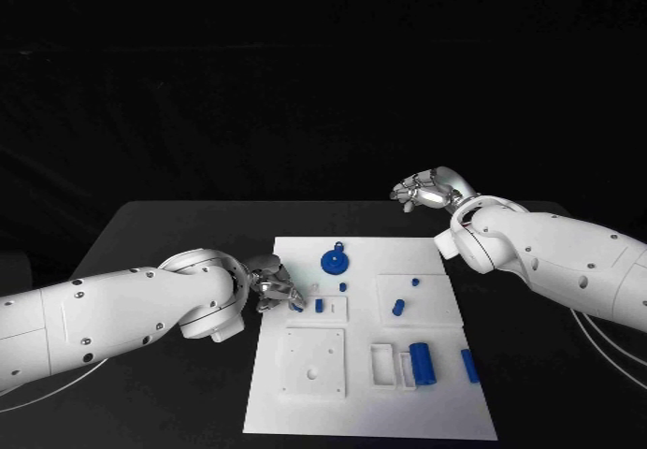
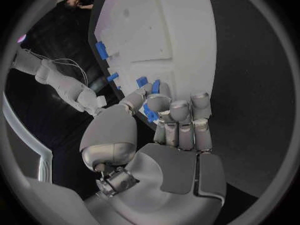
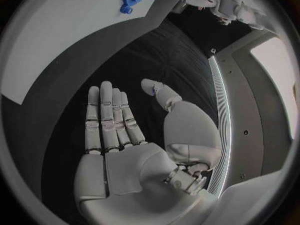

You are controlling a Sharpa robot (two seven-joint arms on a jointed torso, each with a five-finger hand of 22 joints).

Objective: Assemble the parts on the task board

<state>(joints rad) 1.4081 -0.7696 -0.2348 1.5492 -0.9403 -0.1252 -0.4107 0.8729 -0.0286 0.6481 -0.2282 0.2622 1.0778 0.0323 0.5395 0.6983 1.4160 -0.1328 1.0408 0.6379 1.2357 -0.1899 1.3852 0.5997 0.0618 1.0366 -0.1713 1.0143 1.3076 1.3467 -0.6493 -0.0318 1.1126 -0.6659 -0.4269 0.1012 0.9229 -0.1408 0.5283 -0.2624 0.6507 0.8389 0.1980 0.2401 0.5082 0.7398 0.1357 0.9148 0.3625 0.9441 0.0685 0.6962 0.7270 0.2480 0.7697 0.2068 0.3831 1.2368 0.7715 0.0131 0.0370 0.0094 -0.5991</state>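
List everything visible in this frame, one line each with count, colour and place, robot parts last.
Table: one, black, under everything.
Task board: one, white, middle of the table.
Gear-shaped part: one, blue, far end of the board.
Small parts: several, blue, scattered around the board's middle; exact count unclear.
Long parts: two, blue, near right of the board, one at a white holder, one beside it.
Held part: one, blue, between the fingers of the left robot hand.
Left robot hand: silver, at the board's left edge, pinching the held part.
Right robot hand: silver, beyond the board's far right corner, holding nothing, fingers extended.
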